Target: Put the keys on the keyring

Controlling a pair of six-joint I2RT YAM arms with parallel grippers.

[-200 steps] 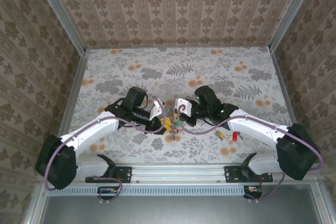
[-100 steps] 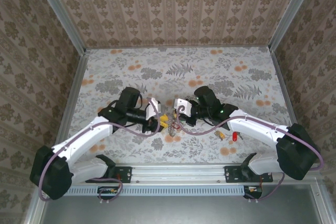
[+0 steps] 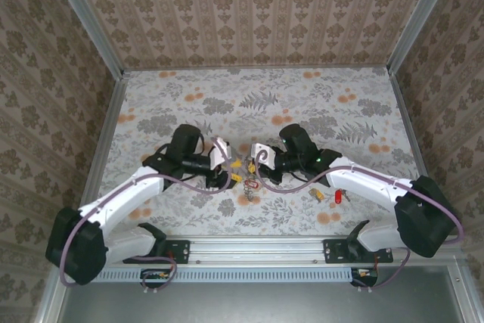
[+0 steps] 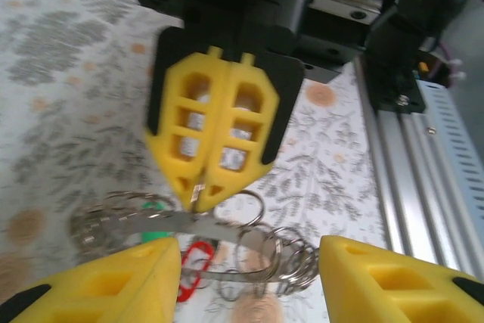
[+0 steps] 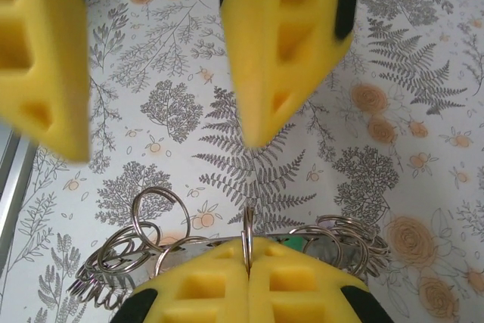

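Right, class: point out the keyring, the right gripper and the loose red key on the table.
keyring (image 4: pixel 162 222): left wrist view, on its flat silvery band.
right gripper (image 4: pixel 198 202): left wrist view, at its shut fingertips.
red key (image 3: pixel 338 197): top view, on its red head.

- The top view looks down from above and behind the arm bases and faces the far wall. It takes in the whole counter (image 3: pixel 318 100), both arms and the near rail (image 3: pixel 257 246).
- The left wrist view sits low and close, facing right. Its own yellow fingers (image 4: pixel 113 281) frame the bottom edge, and the right tool (image 4: pixel 198 203) is seen head-on.
- The right wrist view faces left at close range, looking past its own tips to the left tool (image 5: pixel 162 145).
- Both wrist views share the keyring (image 5: pixel 155 206) between the tools, which lies mid-counter in the top view.
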